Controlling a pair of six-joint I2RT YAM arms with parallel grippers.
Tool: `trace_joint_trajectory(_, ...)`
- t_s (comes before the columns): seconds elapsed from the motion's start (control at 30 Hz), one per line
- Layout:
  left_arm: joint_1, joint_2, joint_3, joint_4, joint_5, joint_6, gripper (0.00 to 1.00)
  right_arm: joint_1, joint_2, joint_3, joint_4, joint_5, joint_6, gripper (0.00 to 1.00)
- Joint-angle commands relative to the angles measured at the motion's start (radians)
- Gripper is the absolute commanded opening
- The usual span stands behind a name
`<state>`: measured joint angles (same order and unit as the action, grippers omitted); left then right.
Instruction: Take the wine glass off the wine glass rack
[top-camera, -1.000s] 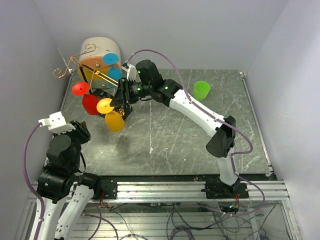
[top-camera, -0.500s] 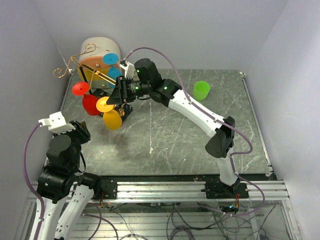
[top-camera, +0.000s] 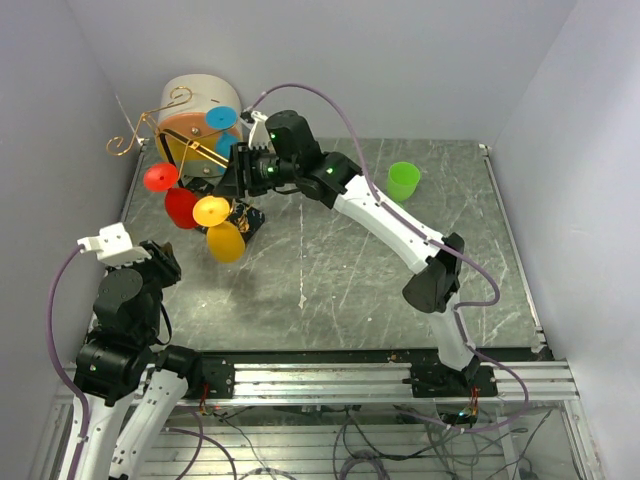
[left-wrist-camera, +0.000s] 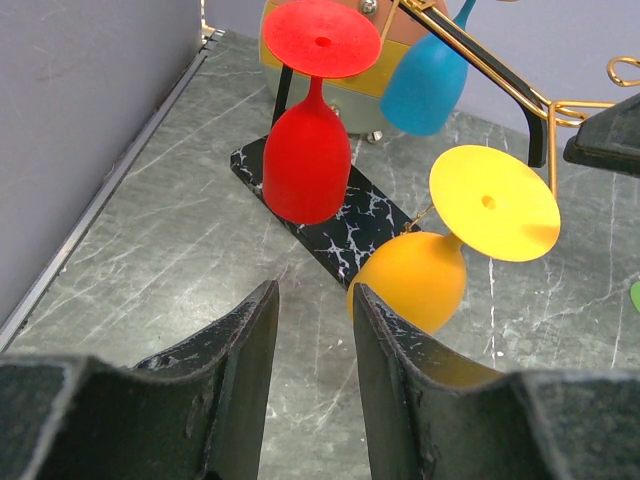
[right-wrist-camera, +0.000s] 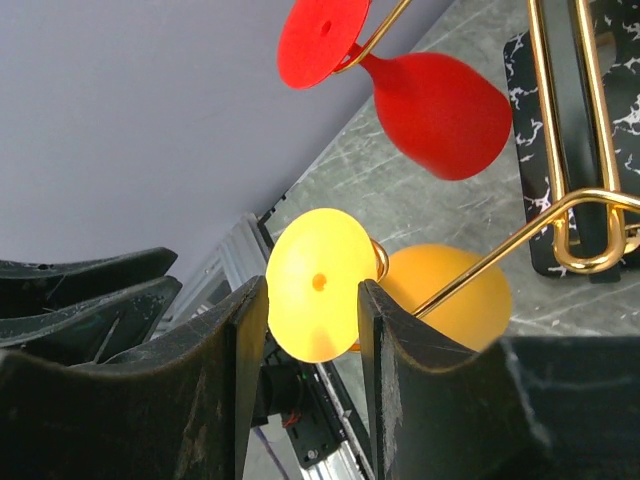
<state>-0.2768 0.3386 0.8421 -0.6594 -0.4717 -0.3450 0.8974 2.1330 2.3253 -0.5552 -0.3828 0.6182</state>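
Wine glass rack (left-wrist-camera: 342, 228): gold wire stand on a black speckled base, at the far left of the counter (top-camera: 350, 285), just in front of a cream drum (top-camera: 198, 92) with an orange face
Yellow wine glass (left-wrist-camera: 470, 235): on the rack, hanging upside down at the low end of a slanted rail – flat foot up, orange-yellow bowl down, beside the near end of the base
Red wine glass (left-wrist-camera: 306, 160): hangs the same way on the rack, its bowl above the black base
Blue wine glass (left-wrist-camera: 428, 85): hangs further back and higher up, close to the drum
Right hand (right-wrist-camera: 310, 292): stretched out to the rack, fingers spread apart with nothing clamped; in the wrist view the yellow foot sits in the gap between them – whether either finger touches it cannot be told
Left hand (left-wrist-camera: 313, 300): arm folded at the near left corner, well apart from the rack, fingers parted and empty, pointing towards the hanging glasses
Green cup (top-camera: 403, 181): upright at the far right of the counter, beside the right forearm in the top view
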Motion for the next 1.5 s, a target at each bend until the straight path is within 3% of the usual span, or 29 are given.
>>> trace_joint_trajectory(0.0,-0.002,0.006,-0.003,0.007,-0.010,-0.003,0.47,-0.002,0.036,0.039,-0.026,0.015,-0.027,0.41)
trace_joint_trajectory(0.87,-0.002,0.012,-0.003,0.007,-0.008,-0.002,0.47,0.017,0.024,-0.003,-0.014,-0.015,-0.029,0.36)
trace_joint_trajectory(1.47,-0.002,0.014,-0.003,0.009,-0.005,-0.002,0.47,0.034,0.005,-0.032,0.046,-0.060,0.005,0.24)
